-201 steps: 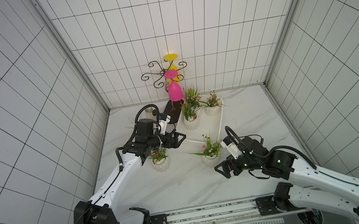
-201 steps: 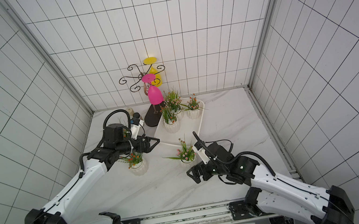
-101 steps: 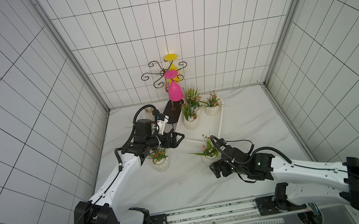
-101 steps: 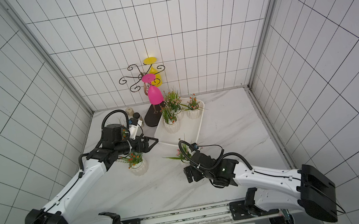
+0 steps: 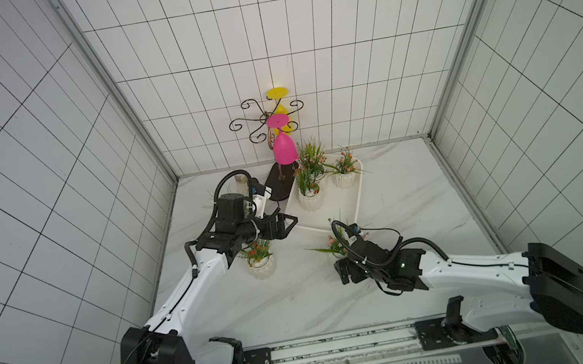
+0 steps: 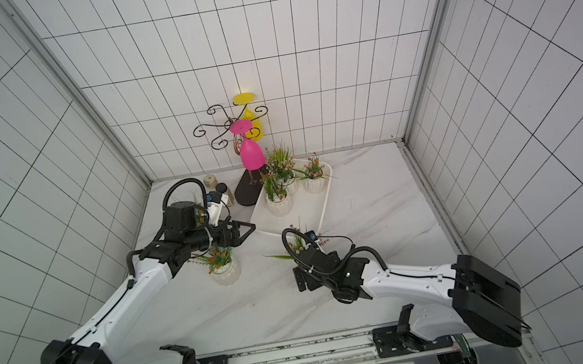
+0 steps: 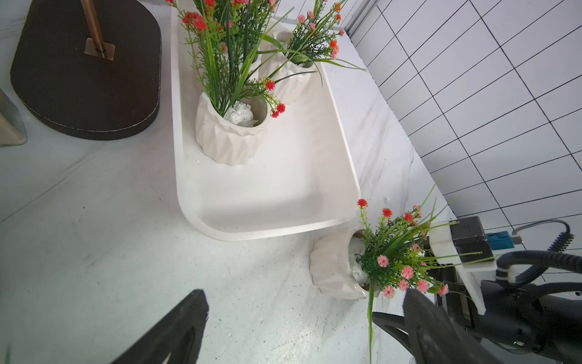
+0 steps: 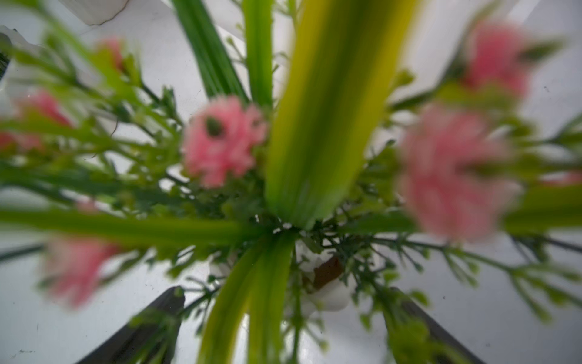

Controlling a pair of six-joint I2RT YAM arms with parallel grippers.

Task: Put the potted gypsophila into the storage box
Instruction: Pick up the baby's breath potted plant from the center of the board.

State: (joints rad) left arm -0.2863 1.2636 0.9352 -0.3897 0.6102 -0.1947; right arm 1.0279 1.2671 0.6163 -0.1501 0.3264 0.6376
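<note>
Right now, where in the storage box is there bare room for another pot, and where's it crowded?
The storage box is bare in its near half, between the front ribbed pot and its near rim. Its far end is crowded: two more pots stand behind, beside the stand's dark base.

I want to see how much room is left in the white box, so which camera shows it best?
The left wrist view: it shows the box close up, pots at one end, the rest bare. Both top views show it small and distant. The right wrist view is mostly blurred flowers.
</note>
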